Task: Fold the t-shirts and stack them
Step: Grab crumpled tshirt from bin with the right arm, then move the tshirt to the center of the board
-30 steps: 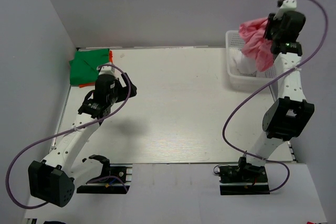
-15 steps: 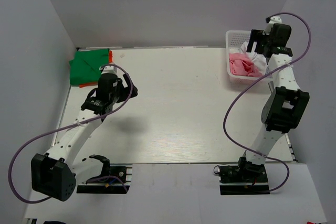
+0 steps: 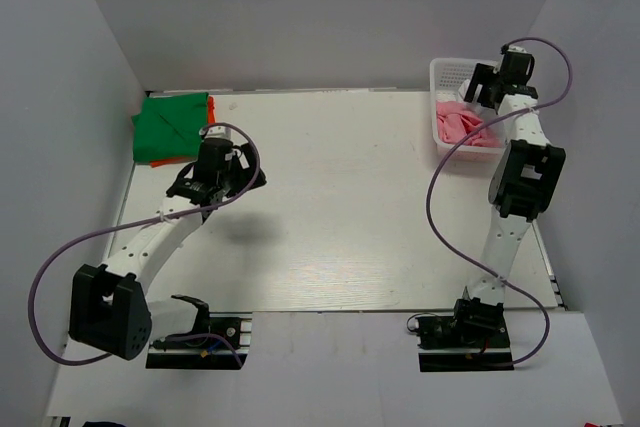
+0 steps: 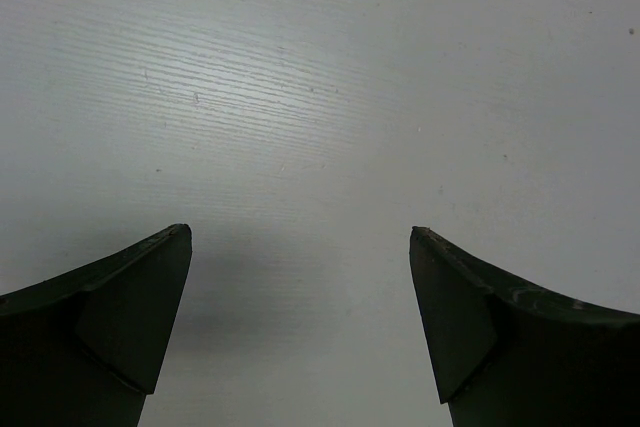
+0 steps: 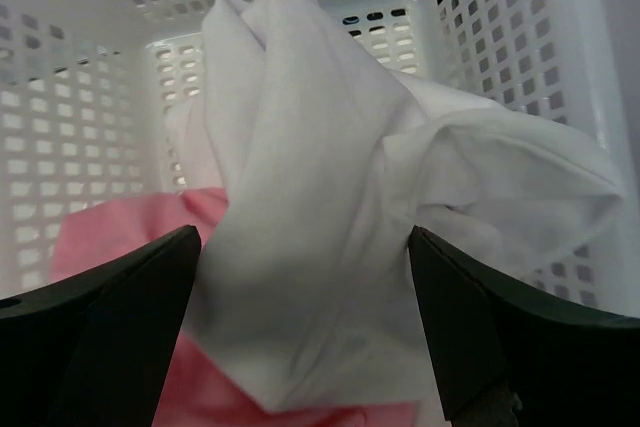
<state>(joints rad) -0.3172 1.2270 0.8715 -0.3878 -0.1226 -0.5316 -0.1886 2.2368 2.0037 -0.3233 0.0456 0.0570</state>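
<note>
My right fingers [image 5: 100, 347] stand wide apart and empty inside the lattice basket [image 5: 60, 127], just over the crumpled white t-shirt [image 5: 320, 197]. The pink t-shirt [image 5: 110, 237] I held aloft a second ago lies back in the basket against it, so I judge that pick needs redoing. My left fingers [image 4: 90, 347] gape, empty, over the desk [image 4: 320, 97], near the folded green t-shirt [image 3: 170, 127] on the orange t-shirt [image 3: 211, 104].

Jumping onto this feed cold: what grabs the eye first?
The right gripper, open, reaches into the white lattice basket at the far right, straddling a crumpled white t-shirt atop a pink t-shirt. At the far left corner lies a folded green t-shirt over an orange t-shirt.
</note>
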